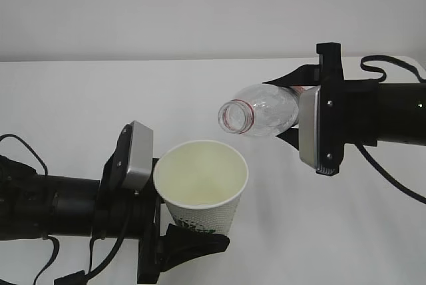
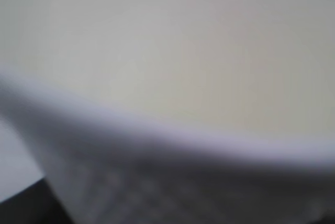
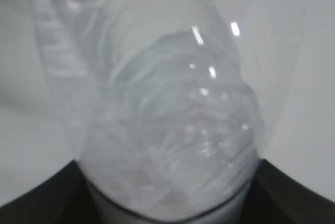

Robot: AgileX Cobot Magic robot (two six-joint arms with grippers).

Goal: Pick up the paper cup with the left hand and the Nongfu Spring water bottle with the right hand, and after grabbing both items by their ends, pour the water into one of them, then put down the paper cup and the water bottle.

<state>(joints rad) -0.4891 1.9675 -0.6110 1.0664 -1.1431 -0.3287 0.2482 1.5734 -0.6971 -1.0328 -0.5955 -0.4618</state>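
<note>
My left hand (image 1: 190, 237) is shut on the lower part of the white paper cup (image 1: 200, 182), which stands upright with its cream inside showing. In the left wrist view the blurred paper cup (image 2: 183, 77) fills the frame. My right hand (image 1: 293, 106) is shut on the clear Nongfu Spring water bottle (image 1: 266, 108), which lies tilted. The bottle's open mouth with its red neck ring points left and down, just above and to the right of the cup's rim. In the right wrist view the bottle (image 3: 167, 114) sits between the dark fingers (image 3: 36, 200). No water shows in any frame.
Everything happens over a white table (image 1: 66, 112) in front of a plain white wall. Black cables (image 1: 393, 185) trail from both arms near the table surface.
</note>
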